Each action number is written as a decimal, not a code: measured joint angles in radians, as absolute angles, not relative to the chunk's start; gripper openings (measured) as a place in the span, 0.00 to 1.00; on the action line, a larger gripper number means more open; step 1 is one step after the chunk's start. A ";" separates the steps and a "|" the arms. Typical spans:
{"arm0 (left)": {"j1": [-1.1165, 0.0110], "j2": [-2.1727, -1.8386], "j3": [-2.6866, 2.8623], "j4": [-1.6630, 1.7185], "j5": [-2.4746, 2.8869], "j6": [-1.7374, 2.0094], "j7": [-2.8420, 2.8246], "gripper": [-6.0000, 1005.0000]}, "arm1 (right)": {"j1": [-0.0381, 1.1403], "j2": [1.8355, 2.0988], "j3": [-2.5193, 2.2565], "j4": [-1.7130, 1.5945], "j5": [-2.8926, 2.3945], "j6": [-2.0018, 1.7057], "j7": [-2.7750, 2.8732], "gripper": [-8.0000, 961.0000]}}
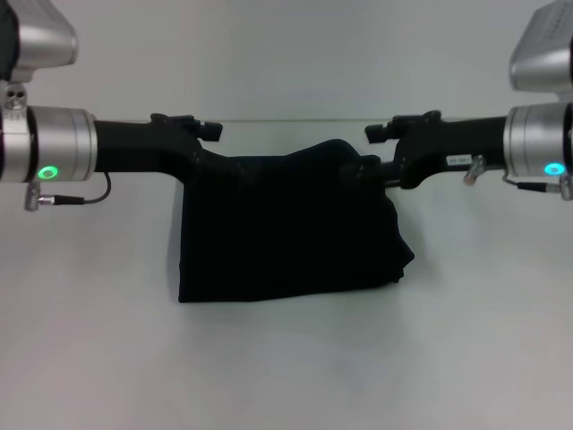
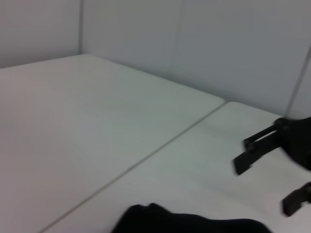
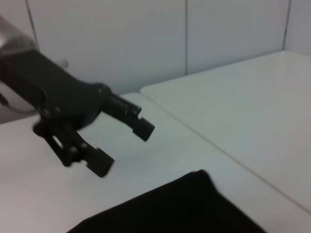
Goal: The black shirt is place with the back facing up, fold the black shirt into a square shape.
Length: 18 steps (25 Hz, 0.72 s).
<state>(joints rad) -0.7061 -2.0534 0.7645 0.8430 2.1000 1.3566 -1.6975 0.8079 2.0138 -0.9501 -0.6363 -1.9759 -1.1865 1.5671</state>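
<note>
Two arms are seen, each with a brushed silver wrist cuff joined to a matte black forearm. A green ring light is set in the left cuff and a cyan one in the right. A thin black cable is plugged in below each cuff. The left gripper [image 3: 124, 145] and right gripper [image 2: 265, 177] are black, with flat, blocky fingers spread apart.

Matt soft cloth black shirt [image 1: 286, 233]; smooth white table [image 1: 286, 367].

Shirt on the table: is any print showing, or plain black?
Plain black; no print shows on the black shirt. The head view shows it best.
</note>
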 joint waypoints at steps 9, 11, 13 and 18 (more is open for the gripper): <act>-0.696 -2.055 0.767 0.885 2.180 1.482 -1.687 0.94 | 0.799 2.035 -1.012 -0.634 -1.986 -1.175 1.553 0.87; -0.695 -2.057 0.768 0.885 2.190 1.482 -1.687 0.94 | 0.797 2.036 -1.015 -0.634 -1.986 -1.175 1.557 0.87; -0.693 -2.059 0.768 0.885 2.193 1.486 -1.687 0.94 | 0.793 2.039 -1.014 -0.639 -1.987 -1.176 1.560 0.87; -0.692 -2.060 0.771 0.885 2.196 1.507 -1.687 0.94 | 0.786 2.042 -1.010 -0.644 -1.987 -1.181 1.561 0.87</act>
